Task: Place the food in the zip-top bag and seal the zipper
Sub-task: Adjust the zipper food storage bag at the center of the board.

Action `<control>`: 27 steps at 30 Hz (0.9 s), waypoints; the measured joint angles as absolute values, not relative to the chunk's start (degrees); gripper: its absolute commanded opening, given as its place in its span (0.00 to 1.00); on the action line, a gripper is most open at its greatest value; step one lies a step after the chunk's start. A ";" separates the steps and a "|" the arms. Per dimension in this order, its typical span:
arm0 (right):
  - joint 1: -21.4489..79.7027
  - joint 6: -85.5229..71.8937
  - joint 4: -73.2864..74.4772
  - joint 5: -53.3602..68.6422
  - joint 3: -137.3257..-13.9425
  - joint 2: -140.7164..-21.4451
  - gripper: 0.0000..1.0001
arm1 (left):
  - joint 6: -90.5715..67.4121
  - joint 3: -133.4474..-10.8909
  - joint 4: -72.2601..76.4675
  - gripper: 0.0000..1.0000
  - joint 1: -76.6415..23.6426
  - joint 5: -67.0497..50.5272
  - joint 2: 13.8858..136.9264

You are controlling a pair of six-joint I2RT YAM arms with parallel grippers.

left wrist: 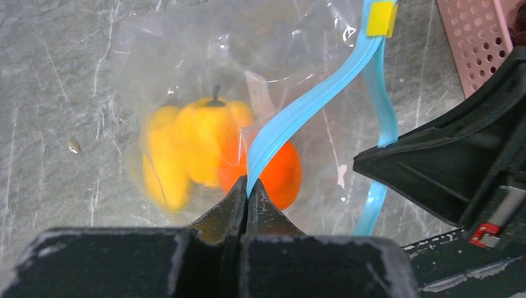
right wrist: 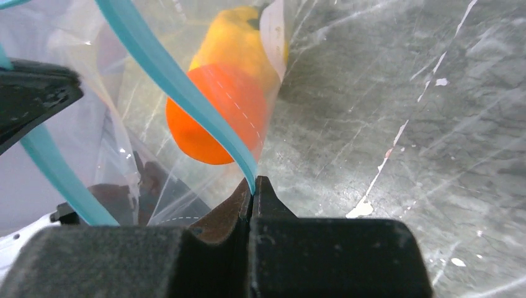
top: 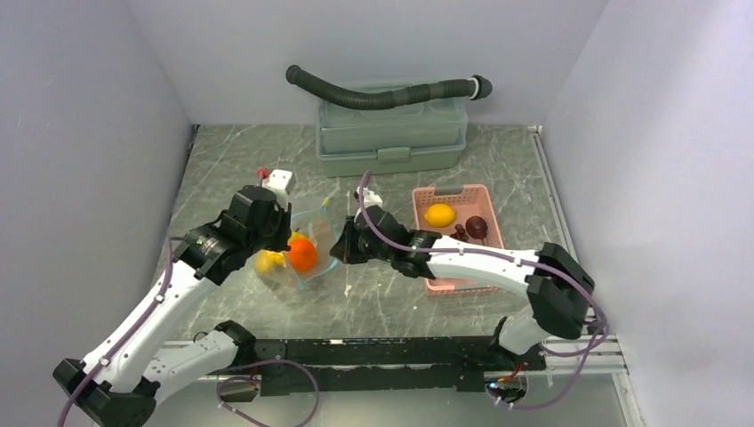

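The clear zip-top bag (top: 313,242) hangs between my two grippers above the table. Inside it lie an orange ball (top: 302,253) and a yellow fruit (top: 268,261); both show in the left wrist view, the ball (left wrist: 282,177) in front of a yellow stemmed piece (left wrist: 205,139). My left gripper (left wrist: 248,192) is shut on one side of the teal-blue zipper (left wrist: 310,102). My right gripper (right wrist: 253,186) is shut on the other zipper strip (right wrist: 180,93). The mouth gapes open between them. A yellow lemon (top: 439,214) and a dark purple grape bunch (top: 474,228) lie in the pink basket (top: 455,285).
A grey-green lidded box (top: 391,133) with a black corrugated hose (top: 382,93) on top stands at the back. A small white object with a red tip (top: 277,181) sits on the left arm. Grey walls close in left and right.
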State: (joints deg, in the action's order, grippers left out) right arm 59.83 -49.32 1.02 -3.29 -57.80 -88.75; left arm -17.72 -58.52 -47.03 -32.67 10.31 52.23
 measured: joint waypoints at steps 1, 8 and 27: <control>59.83 -48.82 1.69 -3.46 -57.84 -87.83 0.00 | -17.72 -58.98 -47.59 0.00 -32.67 10.07 52.29; 59.83 -43.66 9.85 -4.01 -62.04 -82.11 0.00 | -17.91 -66.35 -52.23 0.00 -32.67 5.85 53.01; 59.83 -34.59 29.54 -3.05 -76.01 -78.00 0.00 | -20.47 -76.58 -59.75 0.00 -32.67 -10.72 54.19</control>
